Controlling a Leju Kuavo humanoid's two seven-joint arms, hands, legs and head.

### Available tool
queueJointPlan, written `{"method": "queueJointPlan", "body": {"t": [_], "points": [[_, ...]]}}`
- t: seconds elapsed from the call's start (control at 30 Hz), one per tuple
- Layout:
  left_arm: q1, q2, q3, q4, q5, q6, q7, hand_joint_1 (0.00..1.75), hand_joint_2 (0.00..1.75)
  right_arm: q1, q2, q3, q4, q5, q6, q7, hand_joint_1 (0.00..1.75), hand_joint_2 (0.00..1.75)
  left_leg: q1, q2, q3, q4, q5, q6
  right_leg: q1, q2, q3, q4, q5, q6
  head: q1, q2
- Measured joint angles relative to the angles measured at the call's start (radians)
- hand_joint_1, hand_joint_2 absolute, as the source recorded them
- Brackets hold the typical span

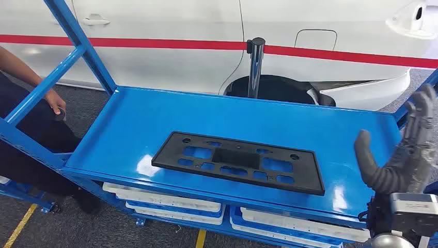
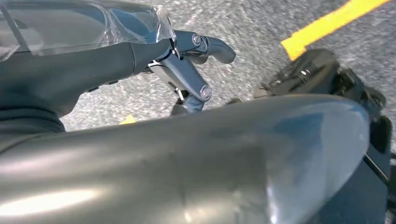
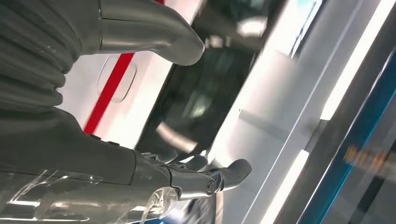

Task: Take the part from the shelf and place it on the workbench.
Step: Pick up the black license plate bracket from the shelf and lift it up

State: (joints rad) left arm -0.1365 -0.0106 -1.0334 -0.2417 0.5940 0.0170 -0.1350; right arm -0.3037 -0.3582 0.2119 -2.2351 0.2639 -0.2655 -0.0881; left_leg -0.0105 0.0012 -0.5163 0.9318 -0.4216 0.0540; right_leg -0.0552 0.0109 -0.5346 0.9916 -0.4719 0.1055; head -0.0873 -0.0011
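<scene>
A flat black plastic part [image 1: 239, 160] with several cut-outs lies on the top of the blue shelf [image 1: 155, 111], near its front edge. My right hand [image 1: 408, 150] is raised at the shelf's right end, fingers spread and thumb out, holding nothing, well to the right of the part. The right wrist view shows that hand's thumb [image 3: 154, 35] and fingers [image 3: 210, 179] apart with nothing between them. My left hand [image 2: 187, 70] hangs low over grey floor, its fingers loosely extended and empty.
A white car stands behind the shelf, with a red barrier belt and a black post [image 1: 254, 64] before it. A person [image 1: 31, 113] stands at the shelf's left end. White trays [image 1: 165, 201] fill the level below. A yellow floor line [image 2: 327, 25] runs near my left hand.
</scene>
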Motion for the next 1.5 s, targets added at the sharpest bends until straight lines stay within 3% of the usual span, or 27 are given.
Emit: {"method": "queueJointPlan", "body": {"t": [0.13,0.2,0.27,0.33,0.37,0.4,0.43,0.53,0.57,0.6,0.67,0.73,0.83,0.87,0.9,0.93,1.0,1.03,1.07,1.17,1.23,1.33,1.37,1.4,1.43,1.5], "points": [[-0.005,0.008,-0.003,0.001,-0.001,-0.001,-0.003,0.00,0.00,-0.041,-0.016,0.080,0.001,0.183,0.137,0.030,0.00,1.75,-0.002,0.000,-0.014,0.016,-0.005,-0.007,-0.008,0.003,-0.007,0.001,-0.001,-0.033,0.002,0.000],[-0.006,0.012,-0.005,0.000,-0.002,0.000,-0.004,0.00,0.00,-0.076,-0.018,0.161,0.000,0.341,0.202,0.058,0.00,1.75,0.000,-0.001,-0.029,0.046,-0.025,-0.019,-0.008,-0.003,-0.016,0.010,-0.001,-0.034,0.001,0.000],[-0.011,0.014,-0.006,0.000,-0.007,0.000,-0.003,0.00,0.00,-0.116,-0.017,0.248,0.000,0.505,0.259,0.078,0.00,1.75,0.006,0.000,-0.081,0.152,-0.082,-0.035,-0.003,-0.010,-0.021,0.010,0.001,-0.029,0.000,0.000],[-0.017,0.016,-0.007,0.000,-0.015,-0.002,0.000,0.00,0.00,-0.155,-0.016,0.336,0.002,0.646,0.313,0.083,0.00,1.75,0.010,0.002,-0.153,0.296,-0.139,-0.039,0.001,-0.015,-0.023,0.009,0.002,-0.022,0.000,0.000],[-0.019,0.016,-0.008,0.000,-0.020,-0.004,0.003,0.00,0.00,-0.174,-0.015,0.382,0.004,0.694,0.336,0.082,0.00,1.75,0.006,0.001,-0.176,0.337,-0.148,-0.033,0.008,-0.016,-0.024,0.008,0.002,-0.023,0.000,0.000],[-0.021,0.016,-0.009,0.000,-0.025,-0.006,0.006,0.00,0.00,-0.192,-0.013,0.426,0.008,0.724,0.355,0.080,0.00,1.75,0.001,0.001,-0.180,0.340,-0.138,-0.022,0.015,-0.017,-0.023,0.008,0.002,-0.022,0.000,0.000],[-0.023,0.016,-0.011,0.000,-0.029,-0.008,0.008,0.00,0.00,-0.209,-0.011,0.468,0.012,0.740,0.367,0.076,0.00,1.75,-0.009,-0.001,-0.163,0.300,-0.110,-0.004,0.024,-0.017,-0.020,0.004,0.003,-0.024,0.000,0.000],[-0.032,0.024,-0.020,0.000,-0.037,-0.015,0.010,0.00,0.00,-0.252,-0.006,0.568,0.024,0.767,0.385,0.061,0.00,1.75,-0.061,-0.014,-0.051,0.068,0.002,0.078,0.039,-0.015,0.000,-0.025,0.014,-0.039,0.001,0.000],[-0.034,0.028,-0.022,0.000,-0.038,-0.016,0.011,0.00,0.00,-0.263,-0.003,0.597,0.029,0.777,0.387,0.057,0.00,1.75,-0.076,-0.019,-0.027,0.015,0.020,0.094,0.041,-0.014,0.003,-0.033,0.018,-0.046,0.000,0.000],[-0.036,0.031,-0.024,-0.001,-0.038,-0.017,0.013,0.00,0.00,-0.272,-0.001,0.624,0.034,0.790,0.386,0.054,0.00,1.75,-0.085,-0.021,-0.014,-0.014,0.028,0.101,0.043,-0.012,0.003,-0.037,0.021,-0.050,0.000,0.000],[-0.039,0.030,-0.027,-0.001,-0.041,-0.018,0.017,0.00,0.00,-0.288,0.003,0.673,0.044,0.826,0.376,0.044,0.00,1.75,-0.079,-0.022,-0.005,-0.038,0.035,0.094,0.047,-0.009,-0.002,-0.036,0.020,-0.055,-0.004,0.000],[-0.042,0.028,-0.030,-0.001,-0.047,-0.019,0.018,0.00,0.00,-0.303,0.005,0.714,0.052,0.863,0.354,0.037,0.00,1.75,-0.068,-0.020,0.006,-0.054,0.043,0.084,0.049,-0.008,-0.019,0.003,-0.006,-0.046,-0.003,0.000],[-0.046,0.024,-0.032,-0.001,-0.053,-0.020,0.023,0.00,0.00,-0.316,0.005,0.769,0.068,0.892,0.324,0.028,0.00,1.75,-0.059,-0.018,0.009,-0.056,0.044,0.080,0.041,-0.009,-0.113,0.190,-0.090,-0.030,-0.001,0.000],[-0.047,0.022,-0.032,-0.001,-0.054,-0.020,0.024,0.00,0.00,-0.316,0.006,0.783,0.071,0.897,0.317,0.025,0.00,1.75,-0.057,-0.018,0.009,-0.055,0.044,0.079,0.037,-0.009,-0.141,0.239,-0.102,-0.027,-0.001,0.000],[-0.047,0.021,-0.032,-0.001,-0.055,-0.020,0.025,0.00,0.00,-0.317,0.006,0.795,0.075,0.900,0.313,0.023,0.00,1.75,-0.054,-0.018,0.008,-0.053,0.042,0.077,0.035,-0.009,-0.153,0.254,-0.095,-0.023,-0.001,0.000],[-0.047,0.020,-0.033,-0.001,-0.055,-0.020,0.025,0.00,0.00,-0.319,0.007,0.804,0.077,0.902,0.310,0.021,0.00,1.75,-0.051,-0.018,0.007,-0.048,0.039,0.074,0.033,-0.010,-0.142,0.226,-0.068,-0.018,-0.001,0.000],[-0.047,0.020,-0.035,-0.001,-0.056,-0.019,0.025,0.00,0.00,-0.326,0.007,0.821,0.085,0.901,0.311,0.019,0.00,1.75,-0.046,-0.019,0.002,-0.028,0.027,0.061,0.030,-0.010,-0.082,0.099,-0.005,-0.010,-0.001,0.000],[-0.049,0.020,-0.036,-0.001,-0.056,-0.018,0.025,0.00,0.00,-0.331,0.008,0.831,0.090,0.897,0.314,0.018,0.00,1.75,-0.047,-0.019,-0.003,-0.015,0.019,0.054,0.029,-0.008,-0.055,0.043,0.016,-0.012,-0.001,0.000],[-0.050,0.021,-0.038,-0.001,-0.057,-0.016,0.025,0.00,0.00,-0.336,0.010,0.842,0.095,0.889,0.319,0.017,0.00,1.75,-0.047,-0.019,-0.008,-0.005,0.012,0.049,0.029,-0.006,-0.039,0.009,0.025,-0.022,-0.001,0.000],[-0.053,0.024,-0.045,-0.001,-0.062,-0.015,0.025,0.00,0.00,-0.344,0.019,0.866,0.106,0.858,0.337,0.015,0.00,1.75,-0.050,-0.019,-0.017,0.006,0.006,0.046,0.027,-0.001,-0.037,-0.006,0.029,-0.058,-0.001,0.000],[-0.054,0.026,-0.048,-0.001,-0.066,-0.015,0.025,0.00,0.00,-0.349,0.023,0.877,0.114,0.845,0.346,0.015,0.00,1.75,-0.045,-0.019,-0.031,0.045,-0.020,0.032,0.022,-0.002,-0.038,-0.007,0.032,-0.068,-0.002,0.000],[-0.055,0.027,-0.050,-0.002,-0.071,-0.015,0.025,0.00,0.00,-0.355,0.029,0.890,0.124,0.828,0.359,0.015,0.00,1.75,-0.016,-0.016,-0.113,0.229,-0.117,-0.007,0.018,-0.003,-0.043,-0.007,0.035,-0.075,-0.005,0.000],[-0.054,0.027,-0.050,-0.002,-0.071,-0.015,0.026,0.00,0.00,-0.356,0.030,0.894,0.127,0.822,0.365,0.015,0.00,1.75,-0.006,-0.016,-0.140,0.286,-0.138,-0.015,0.017,-0.004,-0.045,-0.007,0.035,-0.075,-0.005,0.000],[-0.053,0.027,-0.050,-0.002,-0.072,-0.015,0.026,0.00,0.00,-0.357,0.031,0.897,0.130,0.818,0.371,0.015,0.00,1.75,0.000,-0.015,-0.151,0.311,-0.140,-0.019,0.016,-0.004,-0.045,-0.007,0.035,-0.075,-0.005,0.000],[-0.053,0.027,-0.050,-0.002,-0.073,-0.015,0.026,0.00,0.00,-0.360,0.033,0.900,0.133,0.813,0.377,0.015,0.00,1.75,0.005,-0.015,-0.146,0.300,-0.125,-0.021,0.016,-0.004,-0.045,-0.007,0.035,-0.075,-0.005,0.000],[-0.054,0.028,-0.050,-0.002,-0.073,-0.014,0.026,0.00,0.00,-0.367,0.038,0.907,0.137,0.807,0.388,0.015,0.00,1.75,0.004,-0.015,-0.079,0.164,-0.053,-0.011,0.015,-0.004,-0.039,-0.012,0.036,-0.075,-0.005,0.000]]}}
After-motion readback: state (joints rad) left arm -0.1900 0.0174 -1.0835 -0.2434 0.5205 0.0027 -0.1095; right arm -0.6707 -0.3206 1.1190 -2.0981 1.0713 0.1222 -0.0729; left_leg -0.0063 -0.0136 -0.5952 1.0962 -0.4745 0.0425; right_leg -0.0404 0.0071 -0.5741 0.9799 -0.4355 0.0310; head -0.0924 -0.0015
